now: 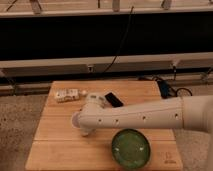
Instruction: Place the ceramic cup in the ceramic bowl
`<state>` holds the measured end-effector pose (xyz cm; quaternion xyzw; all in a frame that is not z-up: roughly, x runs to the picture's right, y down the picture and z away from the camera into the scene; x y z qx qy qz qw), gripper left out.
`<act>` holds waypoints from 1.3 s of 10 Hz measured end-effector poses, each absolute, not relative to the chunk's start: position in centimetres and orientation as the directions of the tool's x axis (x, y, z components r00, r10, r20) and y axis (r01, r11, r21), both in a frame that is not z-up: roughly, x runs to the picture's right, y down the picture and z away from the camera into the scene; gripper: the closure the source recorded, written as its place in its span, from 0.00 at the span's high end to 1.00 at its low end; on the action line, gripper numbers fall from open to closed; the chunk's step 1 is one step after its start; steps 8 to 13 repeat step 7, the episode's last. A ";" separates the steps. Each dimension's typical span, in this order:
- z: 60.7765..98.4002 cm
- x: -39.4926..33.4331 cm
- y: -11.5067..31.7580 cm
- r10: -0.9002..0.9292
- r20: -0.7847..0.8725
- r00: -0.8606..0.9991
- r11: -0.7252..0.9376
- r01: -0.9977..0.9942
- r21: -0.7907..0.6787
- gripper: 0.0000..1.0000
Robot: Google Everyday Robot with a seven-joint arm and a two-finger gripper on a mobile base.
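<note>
The ceramic bowl (pixel 131 148), wide with a glossy green glaze, sits on the wooden table (pixel 55 145) near its front right. My white arm reaches in from the right across the middle of the table. The gripper (pixel 83 125) is at the arm's left end, pointing down, left of and behind the bowl. A small whitish round shape, the ceramic cup (pixel 75 120), shows at the gripper's left edge, mostly hidden by the wrist. I cannot see whether it is held or standing on the table.
A white rectangular block (pixel 95 100), a pale packet (pixel 66 95) and a flat black object (pixel 113 99) lie along the table's far side. Cables (pixel 170 90) lie on the floor at the far right. A dark wall with rails runs behind.
</note>
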<state>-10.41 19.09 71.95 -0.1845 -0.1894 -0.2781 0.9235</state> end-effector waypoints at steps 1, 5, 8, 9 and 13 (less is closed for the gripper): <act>71.9 -10.4 18.8 -0.442 0.448 0.777 0.783 0.578 -0.230 0.00; 70.2 -7.9 15.9 -0.435 0.397 0.808 0.809 0.544 -0.222 0.00; 69.0 -5.5 15.0 -0.431 0.368 0.824 0.819 0.529 -0.225 0.00; 69.0 -5.5 15.0 -0.431 0.368 0.824 0.819 0.529 -0.225 0.00; 69.0 -5.5 15.0 -0.431 0.368 0.824 0.819 0.529 -0.225 0.00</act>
